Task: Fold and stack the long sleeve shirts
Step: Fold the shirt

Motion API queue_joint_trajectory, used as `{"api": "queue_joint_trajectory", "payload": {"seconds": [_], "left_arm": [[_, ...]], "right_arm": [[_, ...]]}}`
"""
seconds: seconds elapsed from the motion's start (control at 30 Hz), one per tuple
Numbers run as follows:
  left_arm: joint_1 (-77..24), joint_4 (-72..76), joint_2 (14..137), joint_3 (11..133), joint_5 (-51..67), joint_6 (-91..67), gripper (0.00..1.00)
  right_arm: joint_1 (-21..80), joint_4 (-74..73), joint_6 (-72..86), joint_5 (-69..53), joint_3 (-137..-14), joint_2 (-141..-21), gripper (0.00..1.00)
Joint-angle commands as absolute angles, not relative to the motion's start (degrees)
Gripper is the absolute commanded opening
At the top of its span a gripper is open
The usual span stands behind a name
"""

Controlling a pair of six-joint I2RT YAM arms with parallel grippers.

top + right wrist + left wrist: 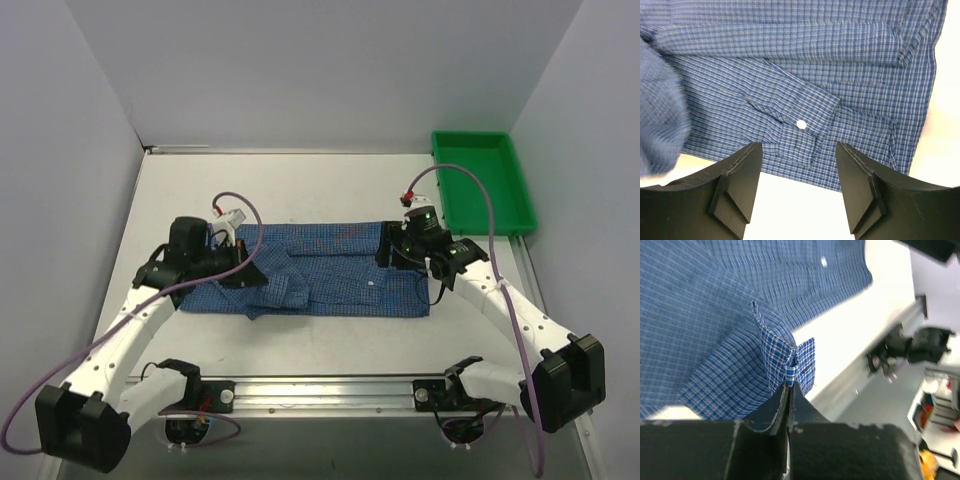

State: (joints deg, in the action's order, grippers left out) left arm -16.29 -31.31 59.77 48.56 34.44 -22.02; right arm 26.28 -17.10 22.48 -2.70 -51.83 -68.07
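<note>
- On the desk point(300, 190), shirt point(330, 270) spread out
- left fingers point(788, 390) clamped on its edge, likely to fold it over
- right fingers point(798, 146) half open, empty, over the cuff point(800, 132), ready to grab

The left arm point(125, 335) and the right arm point(515, 310) are white with black joints. Each has a big black block point(75, 425) at its low end. A thin purple cable point(452, 166) runs along each arm. The left gripper point(789, 386) has dark, flat fingers. The right gripper point(797, 150) has two fat black fingers point(735, 190) shaped like wedges.
</note>
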Motion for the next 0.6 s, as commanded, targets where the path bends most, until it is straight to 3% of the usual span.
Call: {"api": "queue_joint_trajectory", "payload": {"seconds": [0.0, 0.33, 0.57], "left_arm": [[-16.0, -35.2, 54.2, 44.1, 41.8, -22.9, 0.03], [-16.0, -35.4, 31.1, 40.2, 57.7, -32.9, 0.03], [-16.1, -37.5, 25.3, 39.6, 61.7, -31.8, 0.04]], "right_arm": [[26.5, -18.3, 23.7, -0.7, -50.0, -66.7, 0.61], [27.5, -17.8, 23.6, -0.2, -50.5, -67.1, 0.6], [27.7, -16.8, 23.1, 1.3, -51.9, -69.9, 0.6]]}}
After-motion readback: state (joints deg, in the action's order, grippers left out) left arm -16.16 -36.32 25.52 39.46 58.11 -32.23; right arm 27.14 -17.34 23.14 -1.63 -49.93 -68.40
